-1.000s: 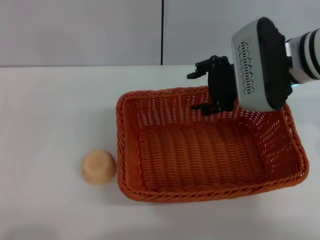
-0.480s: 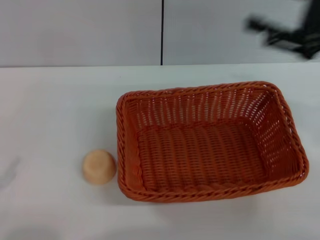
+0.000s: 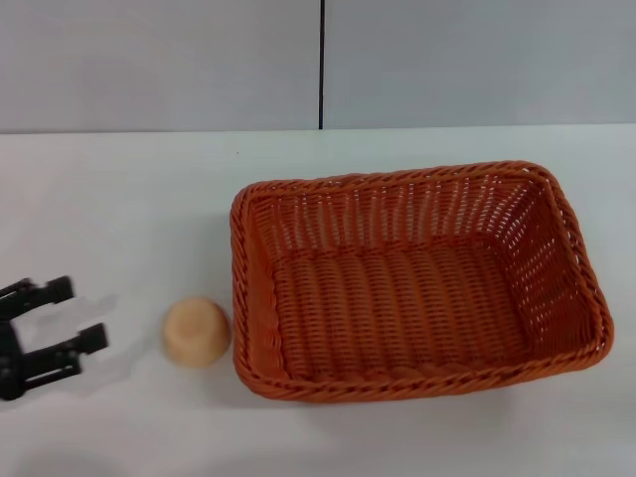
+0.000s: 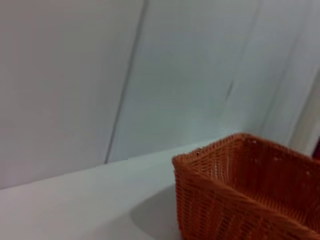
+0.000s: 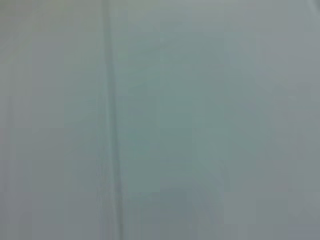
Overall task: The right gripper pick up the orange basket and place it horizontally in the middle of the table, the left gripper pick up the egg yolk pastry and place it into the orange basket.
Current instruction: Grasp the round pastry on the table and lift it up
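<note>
The orange basket lies flat and lengthwise on the white table, right of the middle, with nothing inside it. One corner of the basket also shows in the left wrist view. The egg yolk pastry sits on the table just left of the basket's near left corner, apart from it. My left gripper is low at the far left edge, open, its fingers pointing toward the pastry with a gap of table between. The right gripper is out of view.
A grey wall with a dark vertical seam stands behind the table's far edge. The right wrist view shows only that grey wall. Bare tabletop lies left of and in front of the basket.
The right gripper rose from the basket's far rim and left the view at the upper right. The left gripper has come in from the left edge. Basket and pastry have not moved.
</note>
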